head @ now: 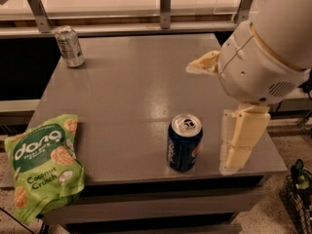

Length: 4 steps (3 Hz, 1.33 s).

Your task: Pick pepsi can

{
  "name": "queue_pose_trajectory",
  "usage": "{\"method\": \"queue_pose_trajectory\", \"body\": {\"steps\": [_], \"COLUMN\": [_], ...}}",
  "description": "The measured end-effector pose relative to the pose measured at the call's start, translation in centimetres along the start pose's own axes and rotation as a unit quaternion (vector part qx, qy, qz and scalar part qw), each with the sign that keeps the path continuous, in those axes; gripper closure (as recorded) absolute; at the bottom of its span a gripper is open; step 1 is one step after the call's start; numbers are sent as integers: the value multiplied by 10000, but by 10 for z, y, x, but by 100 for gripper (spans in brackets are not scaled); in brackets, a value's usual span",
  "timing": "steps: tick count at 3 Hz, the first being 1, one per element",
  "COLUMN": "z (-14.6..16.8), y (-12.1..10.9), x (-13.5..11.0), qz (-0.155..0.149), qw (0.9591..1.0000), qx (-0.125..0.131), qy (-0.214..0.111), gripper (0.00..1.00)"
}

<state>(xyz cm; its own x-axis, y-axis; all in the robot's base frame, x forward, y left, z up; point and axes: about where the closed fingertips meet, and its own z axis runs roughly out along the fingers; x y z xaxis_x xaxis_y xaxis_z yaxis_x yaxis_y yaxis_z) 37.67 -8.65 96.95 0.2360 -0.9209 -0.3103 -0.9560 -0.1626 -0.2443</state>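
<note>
The pepsi can (185, 141) is dark blue with white vertical lettering and a silver top. It stands upright near the front edge of the grey table (131, 82). My gripper (209, 117) hangs over the table's right side, just right of the can and above it. Its two cream fingers are spread wide: one finger (204, 62) points left over the table, the other (241, 140) points down beside the can. Nothing is between them. The big white wrist housing (265, 48) fills the upper right of the view.
A silver-grey crinkled can (69, 46) stands at the table's far left corner. A green snack bag (44, 162) lies over the front left edge. A railing with metal posts (165, 6) runs behind the table. A wire basket (297, 199) sits on the floor at the right.
</note>
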Motion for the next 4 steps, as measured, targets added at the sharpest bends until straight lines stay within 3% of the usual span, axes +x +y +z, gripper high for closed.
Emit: {"method": "queue_pose_trajectory", "body": {"steps": [1,2,4], "z": [23,44,53], "y": [6,-3,-30], "x": [-30,-40,-27], "qz": [-398,-501,-292], "qw": [9989,9979,9983], "qx": [-179,-331,-418], "qy": [-190,-228,-276], "gripper": [0,0,0]}}
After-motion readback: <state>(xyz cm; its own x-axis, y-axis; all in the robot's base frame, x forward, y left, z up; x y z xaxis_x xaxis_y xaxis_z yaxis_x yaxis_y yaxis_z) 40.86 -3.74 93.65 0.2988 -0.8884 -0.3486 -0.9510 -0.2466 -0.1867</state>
